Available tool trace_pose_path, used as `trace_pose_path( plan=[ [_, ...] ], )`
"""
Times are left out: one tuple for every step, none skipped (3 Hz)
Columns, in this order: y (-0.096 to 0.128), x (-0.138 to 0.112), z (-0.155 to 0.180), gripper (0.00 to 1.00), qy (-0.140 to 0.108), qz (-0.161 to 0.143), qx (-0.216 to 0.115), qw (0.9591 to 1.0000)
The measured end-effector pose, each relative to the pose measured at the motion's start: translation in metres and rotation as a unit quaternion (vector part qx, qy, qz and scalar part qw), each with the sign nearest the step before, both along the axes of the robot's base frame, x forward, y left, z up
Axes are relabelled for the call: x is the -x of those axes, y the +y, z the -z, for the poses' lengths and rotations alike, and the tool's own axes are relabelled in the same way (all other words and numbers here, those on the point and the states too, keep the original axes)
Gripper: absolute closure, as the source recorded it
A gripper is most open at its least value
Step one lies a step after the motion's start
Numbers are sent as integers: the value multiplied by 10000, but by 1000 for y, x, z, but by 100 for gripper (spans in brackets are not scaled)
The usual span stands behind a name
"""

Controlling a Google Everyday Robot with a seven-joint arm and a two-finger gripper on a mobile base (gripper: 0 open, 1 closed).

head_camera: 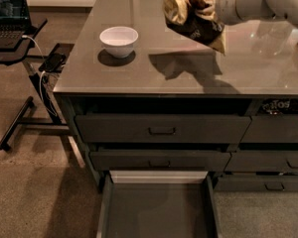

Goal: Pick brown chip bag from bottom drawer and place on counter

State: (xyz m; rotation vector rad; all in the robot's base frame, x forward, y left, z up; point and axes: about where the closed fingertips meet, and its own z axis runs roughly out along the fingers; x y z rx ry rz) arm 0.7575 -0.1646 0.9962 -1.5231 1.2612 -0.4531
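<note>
the gripper (208, 6) is at the upper right, its fingers pinching the crumpled brown chip bag (185, 15). the bag hangs in the air above the bench (248, 71), its shadow falling right of the white bowl (118, 39). the bottom drawer (156, 213) stands pulled open.

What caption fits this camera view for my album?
The end effector holds the brown chip bag in the air over the counter, with the bottom drawer open below.

The smooth off-white tubular arm (253, 1) had a ringed seam at its wrist; its gripper (204, 5), above the glossy grey bench's (139, 78) middle, was largely hidden.
</note>
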Motion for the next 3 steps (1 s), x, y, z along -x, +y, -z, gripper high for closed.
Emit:
trace_pose_path(
  plan=[
    [-5, -2, 23, 100, 66, 86, 357, 9993],
    [-3, 0, 47, 100, 288, -191, 381, 9987],
    [7, 5, 63, 100, 620, -637, 65, 9960]
  ],
)
